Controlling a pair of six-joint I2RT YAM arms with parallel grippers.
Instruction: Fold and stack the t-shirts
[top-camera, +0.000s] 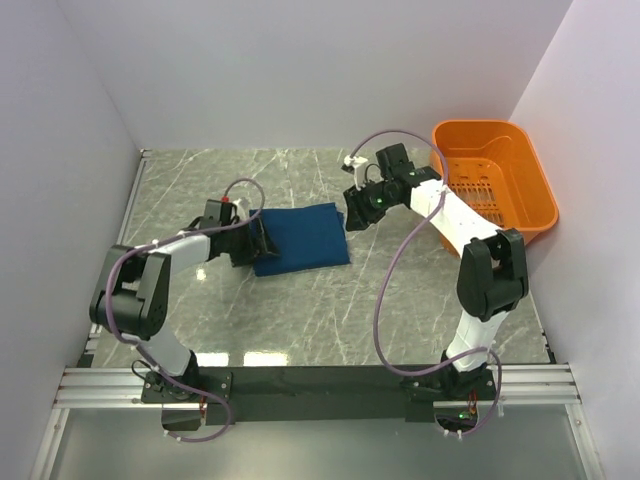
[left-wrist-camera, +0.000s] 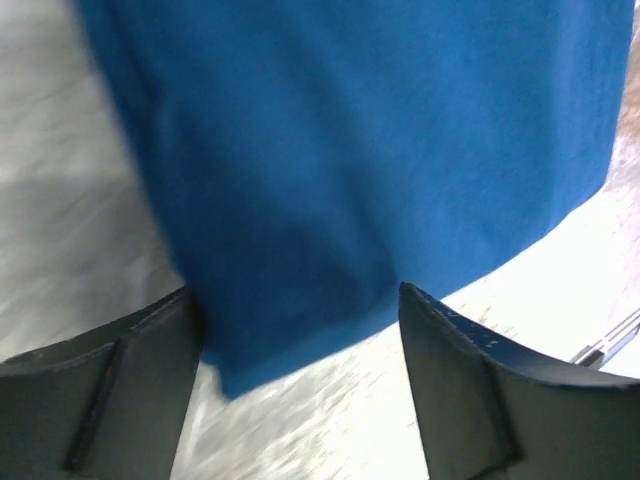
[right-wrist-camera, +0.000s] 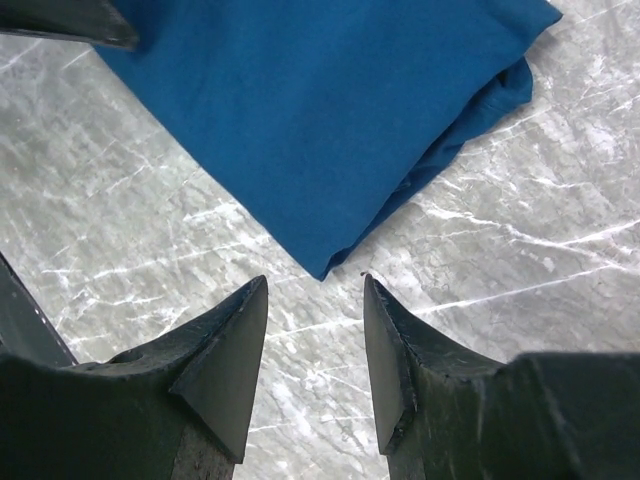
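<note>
A dark teal-blue t-shirt lies folded into a flat rectangle on the marble table; no print shows. My left gripper is open at the shirt's left edge; in the left wrist view the cloth fills about half the frame and its near corner lies between the spread fingers. My right gripper is open and empty at the shirt's upper right corner. In the right wrist view the lower right corner lies just ahead of the fingertips, apart from them.
An orange plastic basket stands at the back right against the wall. White walls close in the table on the left, back and right. The arm bases and a metal rail sit at the near edge.
</note>
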